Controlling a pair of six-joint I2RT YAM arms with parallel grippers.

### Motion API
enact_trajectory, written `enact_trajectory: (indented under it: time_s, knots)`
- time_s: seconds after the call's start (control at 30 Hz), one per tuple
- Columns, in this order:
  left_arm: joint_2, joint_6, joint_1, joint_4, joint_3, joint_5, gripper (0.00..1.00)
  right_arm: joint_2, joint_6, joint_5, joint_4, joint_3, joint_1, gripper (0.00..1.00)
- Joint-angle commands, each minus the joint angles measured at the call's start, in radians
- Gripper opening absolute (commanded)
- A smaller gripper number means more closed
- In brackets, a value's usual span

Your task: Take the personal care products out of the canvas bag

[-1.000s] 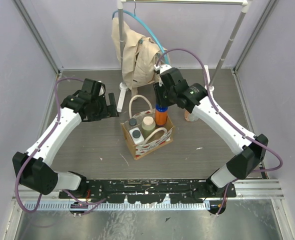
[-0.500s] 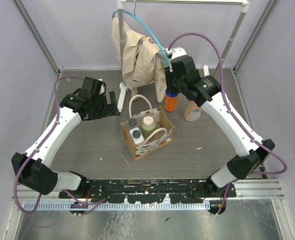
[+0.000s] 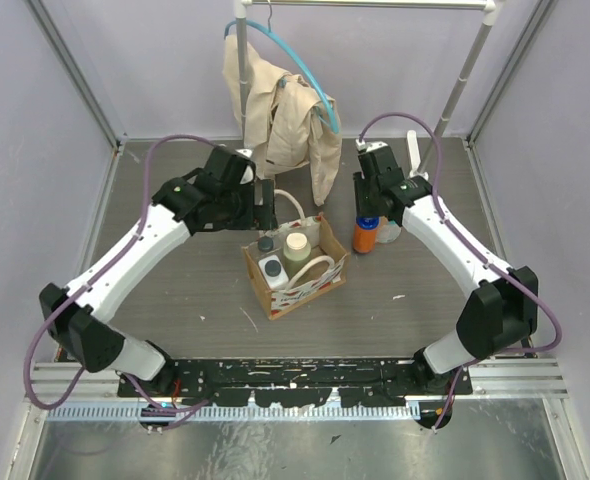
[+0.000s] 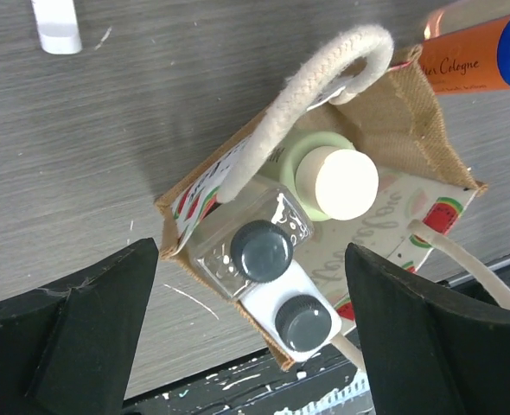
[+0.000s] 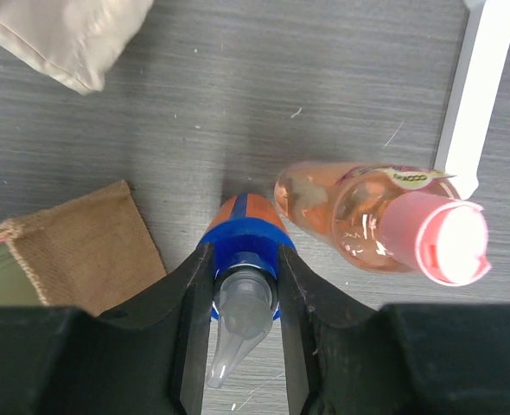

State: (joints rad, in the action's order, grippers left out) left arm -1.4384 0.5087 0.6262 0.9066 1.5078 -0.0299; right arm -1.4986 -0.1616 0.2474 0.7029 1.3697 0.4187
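Observation:
The canvas bag (image 3: 320, 272) stands mid-table and holds three bottles: the cream-lidded pale green one (image 3: 295, 244), the dark-capped clear one (image 3: 266, 243) and the white rectangular one (image 3: 273, 268). In the left wrist view the bag (image 4: 411, 130) lies under my open left gripper (image 4: 253, 333), with the clear bottle (image 4: 261, 249), the white bottle (image 4: 302, 322) and the pale green bottle (image 4: 335, 181) between the jaws. My right gripper (image 3: 366, 222) is shut on the blue-capped orange bottle (image 5: 245, 251), upright, right of the bag. The pink-capped peach bottle (image 5: 385, 225) stands beside it.
A beige jacket (image 3: 285, 120) hangs from a white rack at the back, its foot (image 3: 243, 195) near the left gripper. Another white rack foot (image 5: 480, 86) is behind the peach bottle. The arm bases and a black rail (image 3: 295, 375) line the near edge.
My right gripper has lifted the orange bottle out of the bag and carried it right, down beside the peach bottle. My left gripper has moved right, to above the bag.

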Motion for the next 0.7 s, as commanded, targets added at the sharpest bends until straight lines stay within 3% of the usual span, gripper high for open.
enact_trajectory:
  time_s: [0.0, 0.17, 0.33, 0.47, 0.67]
  knots:
    - [-0.076, -0.028, 0.047, -0.023, 0.035, -0.023, 0.96, 0.084, -0.022, -0.002, -0.161, -0.032, -0.002, 0.17]
    - [-0.154, -0.054, 0.104, -0.009, 0.067, -0.055, 0.95, 0.115, -0.033, -0.005, -0.169, -0.09, -0.001, 0.4]
    - [-0.204, -0.058, 0.147, 0.046, 0.093, -0.113, 0.91, 0.152, -0.036, 0.006, -0.16, -0.112, -0.001, 0.46]
    - [-0.225, -0.036, 0.162, 0.088, 0.106, -0.149, 0.83, 0.172, -0.035, 0.007, -0.149, -0.109, -0.001, 0.51]
    - [-0.221, -0.019, 0.18, 0.145, 0.124, -0.244, 0.82, 0.195, -0.037, 0.006, -0.133, -0.1, -0.001, 0.6]
